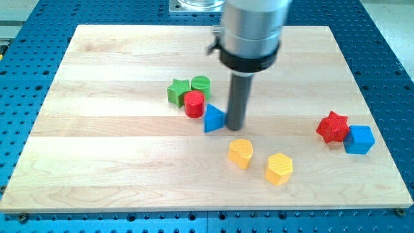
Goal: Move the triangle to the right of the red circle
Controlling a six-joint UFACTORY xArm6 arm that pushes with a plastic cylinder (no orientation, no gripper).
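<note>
The blue triangle (213, 119) lies near the board's middle, just to the lower right of the red circle (194, 103) and touching or nearly touching it. My tip (235, 127) is right beside the triangle's right edge, in contact or almost so. The red circle sits against a green star (178, 92) on its upper left and a green circle (200, 84) just above it.
A yellow heart-like block (240, 153) and a yellow hexagon (279, 168) lie below my tip. A red star (332, 127) and a blue cube (358, 139) sit together at the view's right. The wooden board (97, 162) rests on a blue perforated table.
</note>
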